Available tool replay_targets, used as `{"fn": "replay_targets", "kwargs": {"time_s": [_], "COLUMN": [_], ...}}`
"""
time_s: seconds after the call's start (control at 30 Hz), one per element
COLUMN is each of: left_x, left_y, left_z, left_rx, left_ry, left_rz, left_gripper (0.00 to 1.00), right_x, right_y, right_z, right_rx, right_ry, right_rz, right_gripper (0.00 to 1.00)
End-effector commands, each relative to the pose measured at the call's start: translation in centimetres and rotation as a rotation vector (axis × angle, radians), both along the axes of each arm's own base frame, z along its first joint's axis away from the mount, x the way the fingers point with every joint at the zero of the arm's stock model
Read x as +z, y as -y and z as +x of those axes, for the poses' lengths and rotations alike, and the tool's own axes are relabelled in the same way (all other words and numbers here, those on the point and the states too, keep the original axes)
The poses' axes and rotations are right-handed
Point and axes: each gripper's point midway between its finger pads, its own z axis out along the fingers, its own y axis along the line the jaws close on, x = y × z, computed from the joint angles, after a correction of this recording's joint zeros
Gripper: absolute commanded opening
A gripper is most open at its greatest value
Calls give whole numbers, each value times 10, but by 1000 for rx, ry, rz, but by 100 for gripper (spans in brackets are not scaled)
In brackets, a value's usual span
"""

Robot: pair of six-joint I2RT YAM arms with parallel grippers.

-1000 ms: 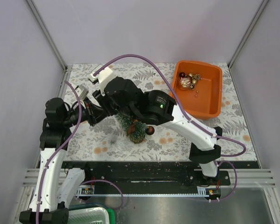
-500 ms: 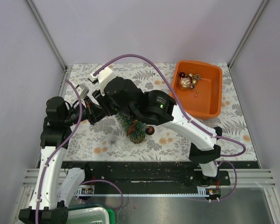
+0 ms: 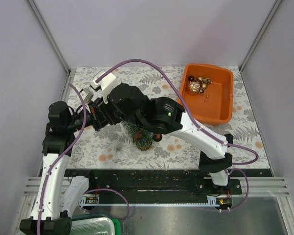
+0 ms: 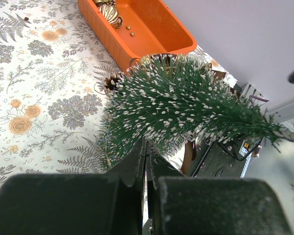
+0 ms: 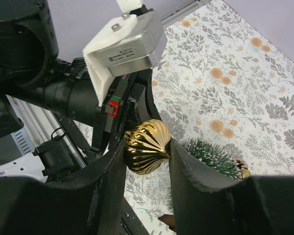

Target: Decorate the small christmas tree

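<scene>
Crowding both hands over the small christmas tree (image 3: 142,138), at 7 o'clock from the middle of the bench (image 3: 186,152).
Left hand (image 4: 146,148) pressed together at the lower bristles, any pinch impossible to confirm. Right hand (image 5: 147,151) clamped on a gold ornament (image 5: 148,139), close against the left wrist. Likely trouble: knocking wrists, or toppling the light tree with a downward push. Near bench edge close at 6 o'clock, open cloth toward 9, orange tray (image 3: 220,105) farther off at 2.

right gripper (image 5: 147,152): clamped on gold ornament (image 5: 146,145), ribbed, one finger each side | behind: left arm (image 5: 63,95), black, white camera box (image 5: 125,44), just beyond ornament | lower right: small christmas tree (image 5: 209,153), frosted bristles, partly behind finger | surface: tablecloth (image 5: 235,83), fern-and-flower print
</scene>
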Motion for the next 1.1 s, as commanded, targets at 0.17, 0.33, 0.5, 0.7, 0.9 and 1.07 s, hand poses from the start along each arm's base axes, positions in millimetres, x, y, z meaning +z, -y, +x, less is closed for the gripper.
{"fn": "replay_targets", "kwargs": {"time_s": [0.17,0.33,0.5,0.7,0.9,1.07], "left_x": [18,18,20,21,20,20], "left_y": [0,1,1,1,1,1], "left_z": [1,0,0,-1,-1,-1], "left_rx": [7,1,3,1,3,3], "left_ry": [71,72,75,77,76,77], "left_rz": [-11,-13,-14,-15,-15,-15], "left_gripper": [0,0,0,0,0,0], "right_x": [35,35,34,33,34,35], "right_y": [10,11,8,4,-1,-5], "right_z": [-2,5,6,3,-2,-5], "right_rx": [-23,-50,-46,-27,-3,15], "right_ry": [68,105,108,94,80,72], "right_rz": [75,55,58,66,84,93], "right_gripper": [34,35,35,35,35,35]}}
